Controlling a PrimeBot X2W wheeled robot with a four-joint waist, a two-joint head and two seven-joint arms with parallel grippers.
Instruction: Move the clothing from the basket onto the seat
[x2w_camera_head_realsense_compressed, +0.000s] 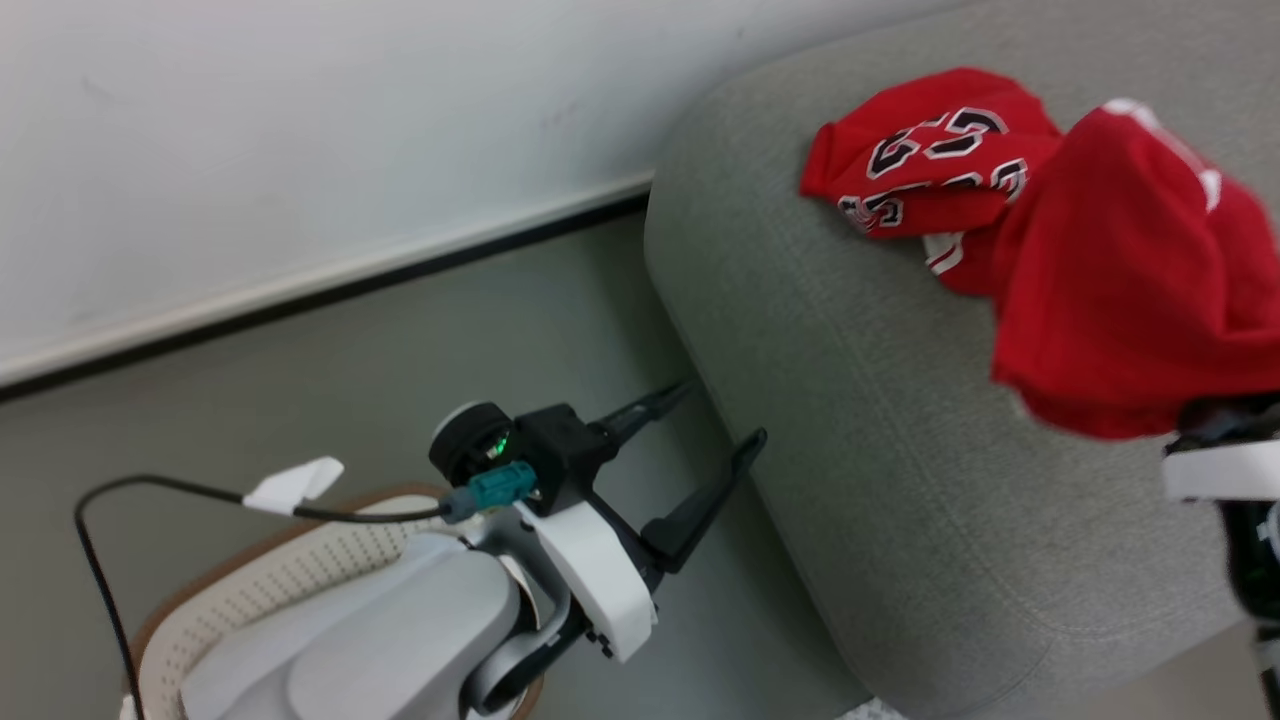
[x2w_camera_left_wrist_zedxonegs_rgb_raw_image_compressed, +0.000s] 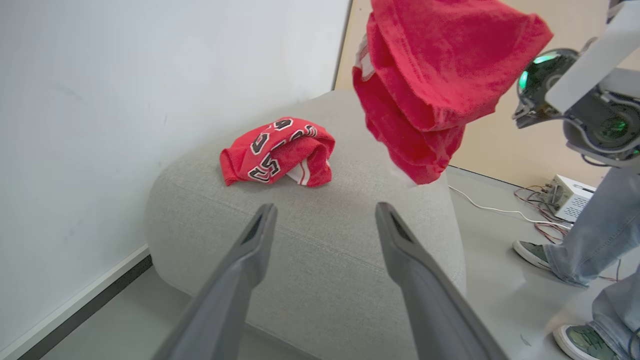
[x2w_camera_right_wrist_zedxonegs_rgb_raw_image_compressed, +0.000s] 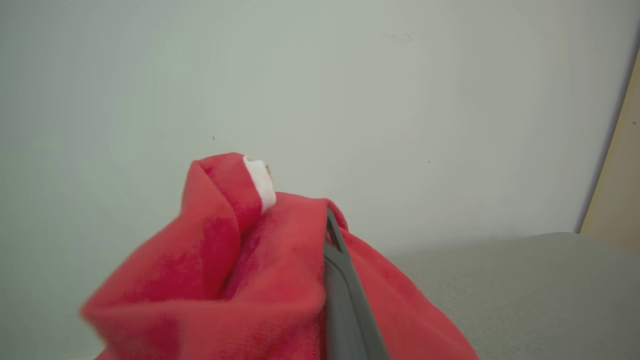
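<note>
- Red jersey (x2w_camera_right_wrist_zedxonegs_rgb_raw_image_compressed: 240, 280) cloth is clamped in the right end effector (x2w_camera_right_wrist_zedxonegs_rgb_raw_image_compressed: 331, 222), whose fingers are pressed together on it. One dark finger shows against the fabric in the right wrist view.
- This jersey hangs bunched from the grip above the sofa (x2w_camera_head_realsense_compressed: 850, 400), toward the right of the head view. Its lower edge is blurred, and it seems to hang clear of the cushion.
- Empty, the left end effector (x2w_camera_head_realsense_compressed: 722, 410) has its fingers spread wide apart. They point at the sofa's rounded front edge, just short of it, above the grey floor (x2w_camera_head_realsense_compressed: 500, 320).
- On top of the sofa, near the white wall (x2w_camera_head_realsense_compressed: 300, 120), a second jersey (x2w_camera_head_realsense_compressed: 930, 160) with black-and-white lettering lies crumpled. In the head view it sits just beside the hanging one.
- At the lower left of the head view the basket (x2w_camera_head_realsense_compressed: 250, 590), white with a brown rim, stands on the floor. The left forearm (x2w_camera_head_realsense_compressed: 400, 640) covers much of it.
- Beyond the sofa in the left wrist view, a person (x2w_camera_left_wrist_zedxonegs_rgb_raw_image_compressed: 590, 235) in jeans and green shoes stands near a white box (x2w_camera_left_wrist_zedxonegs_rgb_raw_image_compressed: 570, 197) with cables.
</note>
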